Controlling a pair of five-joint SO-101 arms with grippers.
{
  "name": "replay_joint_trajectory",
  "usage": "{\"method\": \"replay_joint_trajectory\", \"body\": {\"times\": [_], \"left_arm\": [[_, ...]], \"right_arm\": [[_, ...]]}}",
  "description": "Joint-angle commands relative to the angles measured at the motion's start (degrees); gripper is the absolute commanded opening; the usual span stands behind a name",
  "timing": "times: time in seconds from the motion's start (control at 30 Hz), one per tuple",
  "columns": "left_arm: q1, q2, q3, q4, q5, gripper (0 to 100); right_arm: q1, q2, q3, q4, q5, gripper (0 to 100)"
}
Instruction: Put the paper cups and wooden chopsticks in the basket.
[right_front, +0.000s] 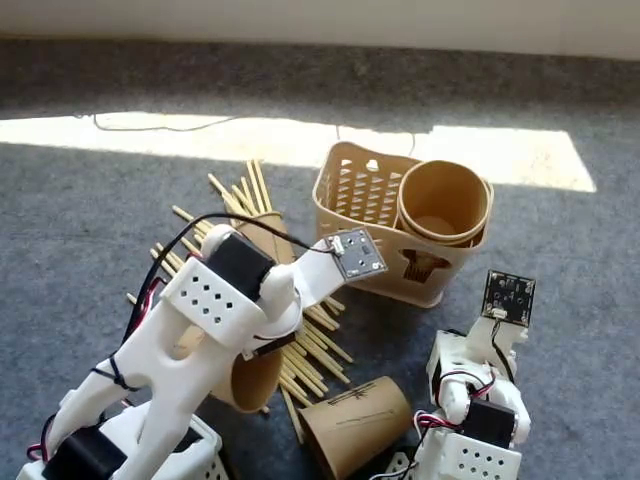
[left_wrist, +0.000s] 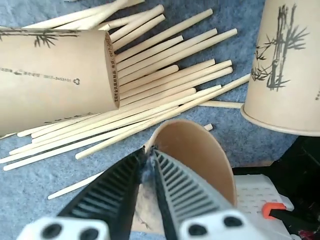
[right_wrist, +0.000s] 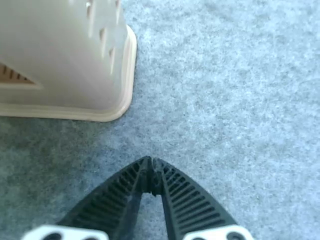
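Grey carpet (right_front: 570, 250), sunlit strip (right_front: 200, 135) across it, thin cable (right_front: 150, 128) along the strip

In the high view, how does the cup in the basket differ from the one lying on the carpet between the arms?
The nested cup stands roughly mouth up inside the basket, stacked in another. The loose cup lies on its side on the carpet, alone and outside the basket. Both are tan paper.
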Motion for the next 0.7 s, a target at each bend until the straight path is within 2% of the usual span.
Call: {"method": "replay_joint_trajectory", "body": {"times": [0.0,0.23,0.4,0.67], "left_arm": [[-0.5,-0.6,-4.3,0.8,-0.2,1],[-0.5,-0.6,-11.0,1.1,0.2,1],[-0.5,-0.6,-19.3,1.3,7.3,1],[-0.5,-0.6,-31.0,1.3,14.4,1]], "right_arm": [[0.5,-0.4,6.2,-1.3,-0.3,1.9],[0.5,-0.4,6.2,-1.3,-0.3,1.9],[0.5,-0.4,6.2,-1.3,-0.3,1.9],[0.5,-0.4,6.2,-1.3,-0.3,1.9]]}}
